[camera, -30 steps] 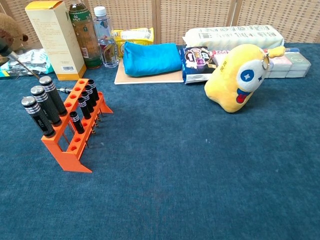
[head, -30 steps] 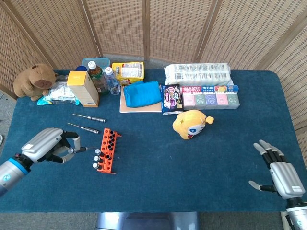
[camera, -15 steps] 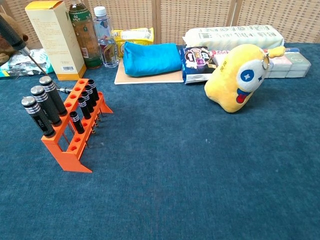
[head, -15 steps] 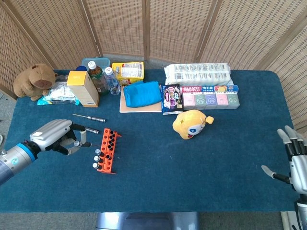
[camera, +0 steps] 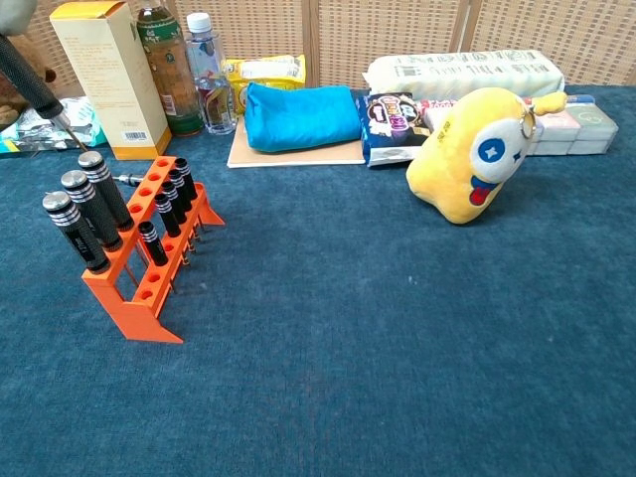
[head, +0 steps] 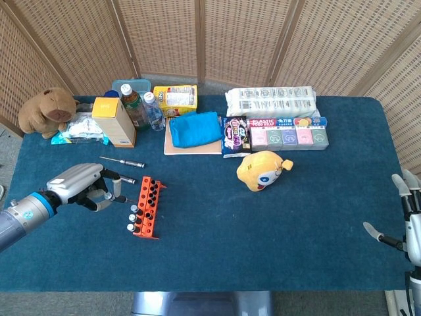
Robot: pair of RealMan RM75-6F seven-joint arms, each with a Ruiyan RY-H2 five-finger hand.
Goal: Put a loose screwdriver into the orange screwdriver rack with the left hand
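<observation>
**Left hand carries a screwdriver up to the rack**

Moving in from the table's near-left side, the left hand has closed in on the orange screwdriver rack and now sits just beside its left flank, while the right hand has slid off toward the right edge, fingers apart, holding nothing. And look at that grasp: the fingers are wrapped around a screwdriver, dark handle up, thin shaft angled down toward the rack in the chest view. That tilt makes sense, it lines the tip up for one of the holes. The tip hangs above and just behind the tallest handles at the rack's near end, not yet seated. Two more loose screwdrivers lie flat on the blue cloth behind the rack. Several slots are already filled, so I'd judge an empty hole must be picked carefully.
</observation>
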